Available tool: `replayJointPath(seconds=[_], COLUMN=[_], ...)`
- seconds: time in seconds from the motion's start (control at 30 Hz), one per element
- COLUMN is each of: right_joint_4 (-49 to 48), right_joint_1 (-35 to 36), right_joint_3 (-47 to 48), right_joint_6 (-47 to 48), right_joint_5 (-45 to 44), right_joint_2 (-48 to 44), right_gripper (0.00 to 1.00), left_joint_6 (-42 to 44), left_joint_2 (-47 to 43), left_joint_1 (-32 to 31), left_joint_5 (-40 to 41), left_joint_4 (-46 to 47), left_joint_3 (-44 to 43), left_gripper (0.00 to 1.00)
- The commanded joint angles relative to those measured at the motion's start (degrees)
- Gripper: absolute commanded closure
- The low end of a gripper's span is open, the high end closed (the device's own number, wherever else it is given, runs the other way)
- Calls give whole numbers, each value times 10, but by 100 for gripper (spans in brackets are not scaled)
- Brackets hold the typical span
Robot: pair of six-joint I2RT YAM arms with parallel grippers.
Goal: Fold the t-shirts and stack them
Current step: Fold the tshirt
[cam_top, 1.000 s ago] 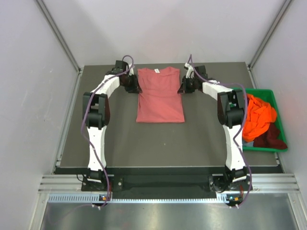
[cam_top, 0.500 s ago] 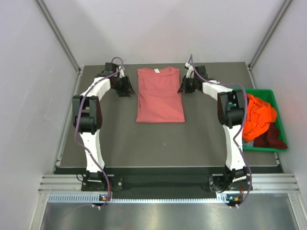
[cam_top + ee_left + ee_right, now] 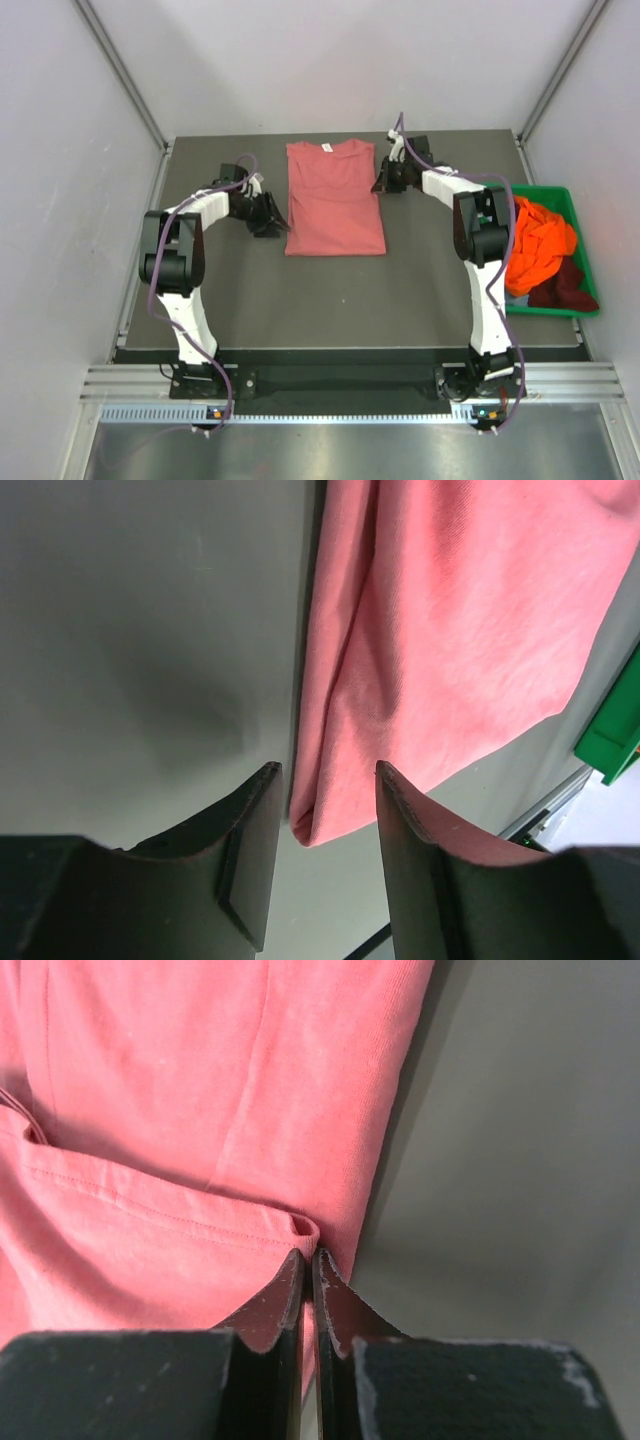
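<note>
Salmon-pink t-shirt (image 3: 334,200) corner between the parted, empty left jaws; bottom hem at tips of closed right jaws.

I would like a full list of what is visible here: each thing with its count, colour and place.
pink shirt: 1, salmon-pink, flat on the far middle of the table
orange shirt: 1, bright orange, crumpled in the bin
maroon shirt: 1, dark maroon, near end of the bin
bin: 1, green, right of the table
table: 1, dark grey, in front of the arms
left gripper: 1, black, open, at the pink shirt's near left corner
right gripper: 1, black, shut, at the pink shirt's far right edge
</note>
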State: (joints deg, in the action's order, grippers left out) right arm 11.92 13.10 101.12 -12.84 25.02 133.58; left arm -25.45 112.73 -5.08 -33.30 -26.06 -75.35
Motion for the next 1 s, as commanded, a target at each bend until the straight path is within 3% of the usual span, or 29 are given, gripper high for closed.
replayJointPath(seconds=[0.0,0.17,0.27,0.4,0.7,0.77,0.9,0.97], right_joint_4=[-43,-50,-59,-63,-66,-64,-66,-66], right_joint_1=[-7,-7,-7,-7,-6,-7,-7,-7], right_joint_3=[1,-1,-14,-16,-19,-20,-22,-22], right_joint_6=[-15,-27,-30,-37,-46,-46,-50,-52], right_joint_5=[2,4,1,3,3,3,3,2], right_joint_2=[-6,0,-5,-4,-8,-9,-6,-6], right_gripper=[97,98,99,99,99,99,99,100], left_joint_6=[-8,-7,-5,0,-2,-1,-5,-11], left_joint_2=[-15,-1,0,2,14,15,8,0], left_joint_1=[-8,-12,-12,-12,-23,-25,-25,-25], left_joint_5=[-21,-9,-12,-11,-1,-3,-6,-3], left_joint_4=[48,55,56,49,49,50,52,52], left_joint_3=[3,6,9,13,35,40,49,54], left_gripper=[52,55,66,57,55,62,100,100])
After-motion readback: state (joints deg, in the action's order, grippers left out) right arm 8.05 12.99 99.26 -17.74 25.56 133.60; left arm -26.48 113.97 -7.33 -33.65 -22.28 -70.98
